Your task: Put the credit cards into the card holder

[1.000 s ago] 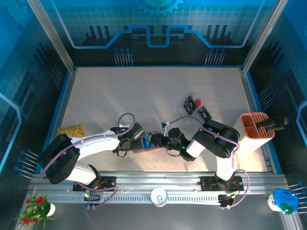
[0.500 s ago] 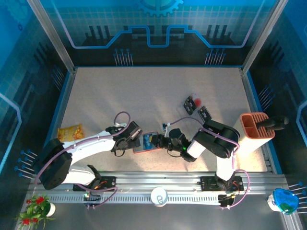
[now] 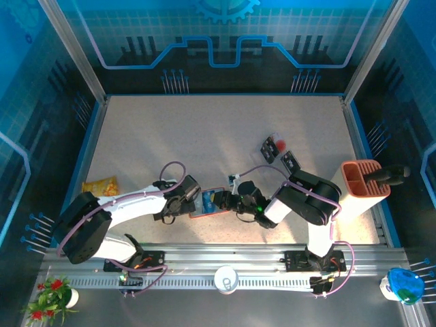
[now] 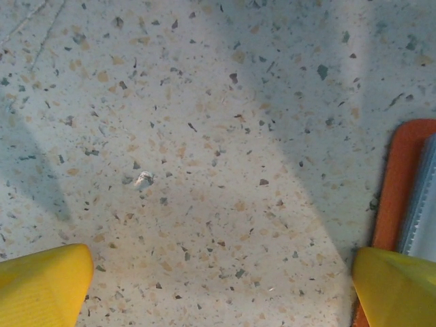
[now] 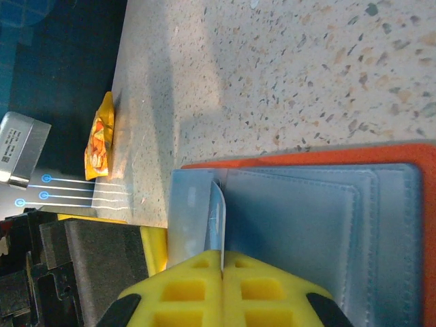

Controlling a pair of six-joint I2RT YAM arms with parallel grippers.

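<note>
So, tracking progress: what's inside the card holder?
One card, pinched by the right gripper, stands at the pocket edge of the card holder. Anything deeper inside is covered.

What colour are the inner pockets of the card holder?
Grey-blue pockets on the orange-red card holder; clearest in the right wrist view.

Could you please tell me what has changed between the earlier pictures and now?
The left end effector, open, drew back leftward from the red-orange folding card holder. The right end effector stayed shut on a thin pale-blue credit card over the holder's grey pockets. The two dark cards farther back on the table did not move.
</note>
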